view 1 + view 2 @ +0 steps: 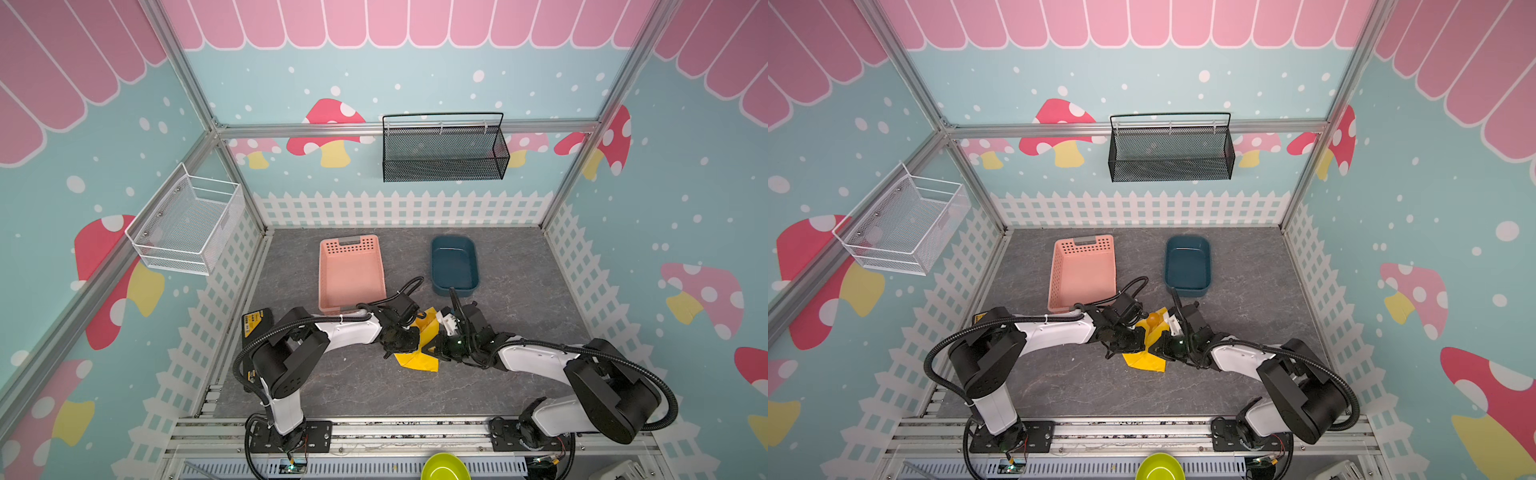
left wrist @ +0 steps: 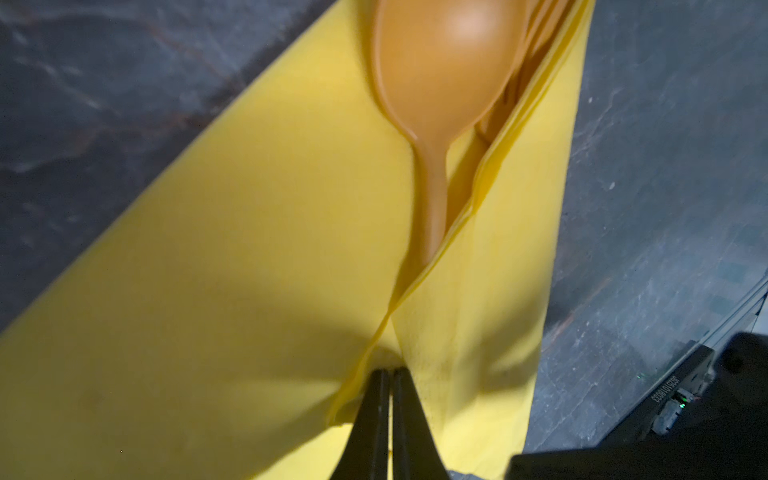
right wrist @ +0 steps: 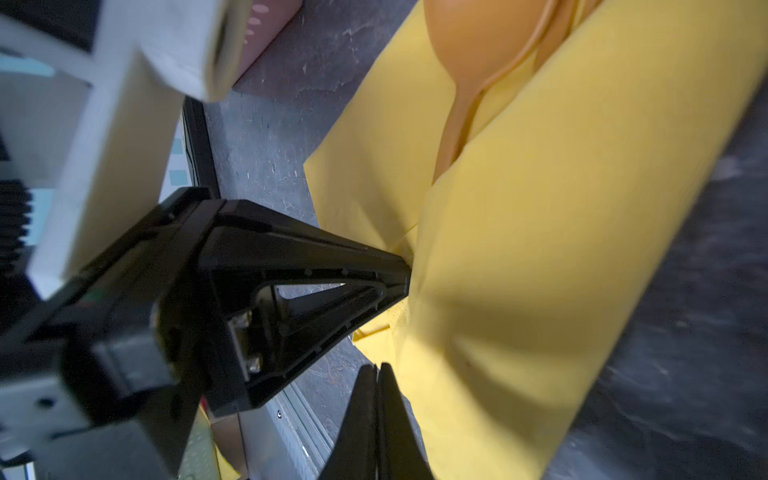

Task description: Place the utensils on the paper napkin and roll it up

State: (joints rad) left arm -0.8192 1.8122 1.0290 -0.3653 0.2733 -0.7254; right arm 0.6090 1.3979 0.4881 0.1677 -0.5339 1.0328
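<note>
My left tool (image 2: 384,376) has its jaws pressed together. The tips sit right at the edge of the flap folded across the paper napkin (image 2: 208,270), and I cannot tell whether any paper is caught between them. My right tool (image 3: 377,374) is closed just as tight, its tips just beside the napkin's edge. I cannot tell whether it grips anything either. The two tools face each other across the napkin, mine on the left coming in from the left and the other from the right, close together.

The napkin lies on the grey bench (image 1: 332,382), about midway between the left and right edges. It is somewhat nearer the front edge, where my arms are mounted, than the back edge. One side is folded over. The spoon (image 2: 444,75) lies on it with its handle running under that fold and its round bowl bare at the far end. More orange utensils (image 2: 540,29) sit beside the spoon, tucked under the flap, and too little shows to say which they are.

The pink basket (image 1: 351,274) stands toward the back edge, left of the napkin, with its front corner near the napkin's far end. The blue tub (image 1: 453,266) stands toward the back edge on the right, apart from it.
</note>
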